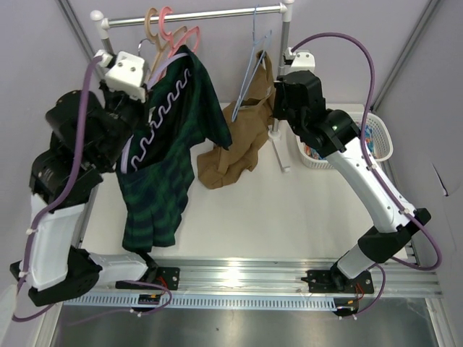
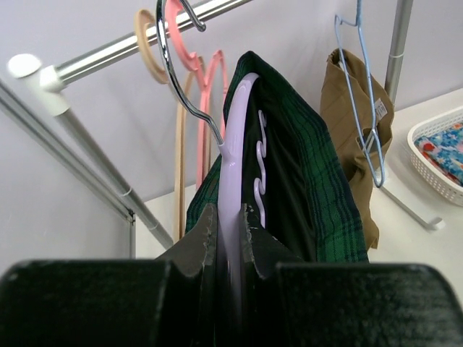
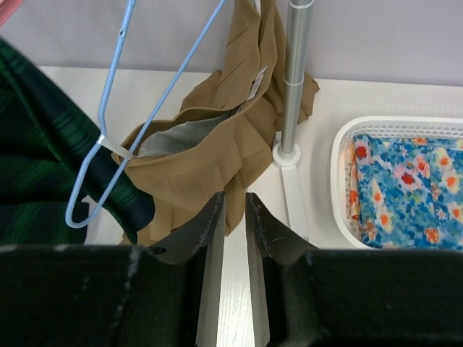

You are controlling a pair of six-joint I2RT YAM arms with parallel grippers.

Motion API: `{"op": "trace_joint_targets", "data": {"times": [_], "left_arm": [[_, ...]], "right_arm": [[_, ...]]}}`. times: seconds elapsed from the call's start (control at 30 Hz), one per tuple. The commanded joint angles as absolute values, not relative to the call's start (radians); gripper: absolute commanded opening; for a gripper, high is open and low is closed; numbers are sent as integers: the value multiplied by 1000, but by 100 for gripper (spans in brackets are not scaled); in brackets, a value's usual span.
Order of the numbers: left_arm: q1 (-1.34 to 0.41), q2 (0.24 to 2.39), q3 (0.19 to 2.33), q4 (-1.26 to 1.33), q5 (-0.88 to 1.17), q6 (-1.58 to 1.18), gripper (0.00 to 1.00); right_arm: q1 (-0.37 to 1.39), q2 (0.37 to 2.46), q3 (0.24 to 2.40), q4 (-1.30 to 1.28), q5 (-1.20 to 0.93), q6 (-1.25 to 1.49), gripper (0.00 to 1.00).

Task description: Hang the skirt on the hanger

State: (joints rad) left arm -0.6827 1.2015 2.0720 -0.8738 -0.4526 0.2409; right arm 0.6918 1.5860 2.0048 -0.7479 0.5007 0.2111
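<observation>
The pale lavender hanger point(image 1: 163, 108) point(image 2: 233, 152) hangs tilted in the air at the left, below the rail. My left gripper point(image 1: 147, 90) point(image 2: 229, 214) is shut on its shoulder. The green and navy plaid skirt point(image 1: 168, 155) point(image 2: 318, 181) is draped over the hanger and hangs down to the table; its edge also shows in the right wrist view point(image 3: 32, 152). The hanger's chrome hook point(image 2: 173, 72) curls up close to the rail. My right gripper point(image 1: 279, 103) point(image 3: 233, 199) hovers by the rack's right post, narrowly open, with nothing between its jaws.
A clothes rail point(image 1: 195, 16) crosses the back, carrying pink and tan hangers point(image 1: 170, 32) and a thin blue hanger point(image 1: 255, 65). A tan-brown garment point(image 1: 235, 148) point(image 3: 217, 144) slumps below the blue hanger. A white basket point(image 1: 382, 137) point(image 3: 337, 166) with blue floral cloth stands at the right.
</observation>
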Motion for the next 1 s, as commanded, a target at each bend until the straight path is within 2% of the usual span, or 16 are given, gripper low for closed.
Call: {"op": "trace_joint_targets", "data": {"times": [0.0, 0.33, 0.97], "left_arm": [[-666, 1252, 2101, -664, -425, 273, 0], [-594, 1381, 2178, -609, -407, 276, 0], [-440, 1581, 2330, -557, -215, 193, 0]], "right_arm": [[693, 1533, 1991, -733, 515, 221, 23], [663, 1471, 1922, -715, 499, 215, 23], [620, 1410, 1848, -686, 462, 207, 23]]}}
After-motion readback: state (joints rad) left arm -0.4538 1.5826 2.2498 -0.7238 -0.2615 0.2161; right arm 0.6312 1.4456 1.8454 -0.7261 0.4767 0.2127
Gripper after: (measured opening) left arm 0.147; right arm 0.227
